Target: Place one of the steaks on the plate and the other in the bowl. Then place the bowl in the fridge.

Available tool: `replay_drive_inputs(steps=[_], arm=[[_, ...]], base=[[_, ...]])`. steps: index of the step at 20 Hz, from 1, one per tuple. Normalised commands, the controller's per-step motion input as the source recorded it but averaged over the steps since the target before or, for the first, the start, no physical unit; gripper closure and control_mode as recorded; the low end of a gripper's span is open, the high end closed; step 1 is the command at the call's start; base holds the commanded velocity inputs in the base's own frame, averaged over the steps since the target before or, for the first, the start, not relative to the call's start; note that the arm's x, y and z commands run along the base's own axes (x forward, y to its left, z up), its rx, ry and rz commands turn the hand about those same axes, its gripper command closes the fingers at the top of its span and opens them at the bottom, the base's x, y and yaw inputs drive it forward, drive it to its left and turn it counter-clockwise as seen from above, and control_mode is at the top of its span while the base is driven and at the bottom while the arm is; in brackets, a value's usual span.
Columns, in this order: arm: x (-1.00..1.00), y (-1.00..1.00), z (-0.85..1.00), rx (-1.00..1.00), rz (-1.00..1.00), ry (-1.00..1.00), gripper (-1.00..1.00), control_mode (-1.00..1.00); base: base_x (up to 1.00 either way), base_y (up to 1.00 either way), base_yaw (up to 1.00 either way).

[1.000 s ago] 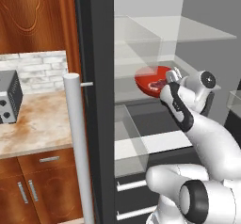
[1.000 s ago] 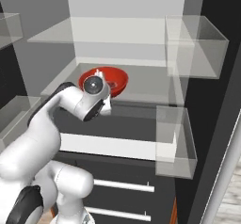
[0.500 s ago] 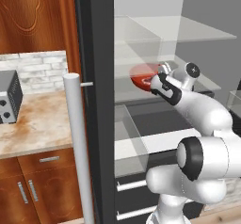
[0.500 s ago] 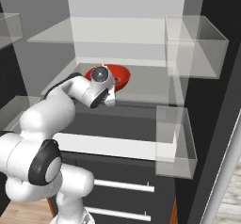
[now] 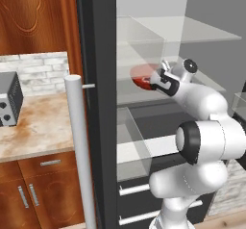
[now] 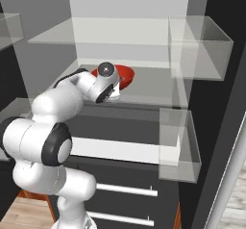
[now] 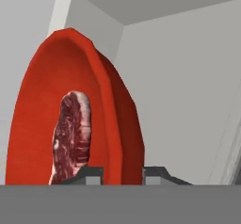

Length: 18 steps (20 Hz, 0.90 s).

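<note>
The red bowl (image 5: 141, 73) (image 6: 127, 73) is inside the open fridge (image 5: 192, 35), low over its middle glass shelf (image 6: 153, 86). One steak (image 7: 70, 133), dark red with pale marbling, lies in the bowl (image 7: 42, 100). My gripper (image 5: 153, 82) (image 6: 116, 94) (image 7: 123, 175) is shut on the bowl's near rim, which passes between the two fingertips. The hand view is rolled, so there the bowl appears to stand on edge. I cannot tell whether the bowl touches the shelf. The plate is out of view.
The fridge door with its long silver handle (image 5: 79, 141) stands open on the left. Beyond it, a counter (image 5: 38, 127) holds a grey toaster oven (image 5: 7, 100). Clear door bins (image 6: 199, 45) hang on the right. Two drawers (image 6: 125, 189) sit below the shelves.
The arm has stretched further into the fridge and carried the bowl deeper over the middle shelf. The jaws have stayed closed on the rim.
</note>
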Motion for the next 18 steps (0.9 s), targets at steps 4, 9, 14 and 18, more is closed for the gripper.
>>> replay_drive_inputs(steps=[4,9,14,18], arm=[[0.21,0.00,-0.03,0.00,0.00,-0.04,-1.00,-1.00],[0.08,0.00,0.11,0.02,-0.03,0.00,-1.00,-1.00],[-0.17,-0.04,0.58,0.08,-0.09,0.08,-1.00,-1.00],[-0.61,-0.08,0.00,0.02,0.00,0.00,-1.00,-1.00]], base=[[0.00,0.00,0.00],[0.00,0.00,0.00],[0.00,0.00,0.00],[0.00,0.00,0.00]])
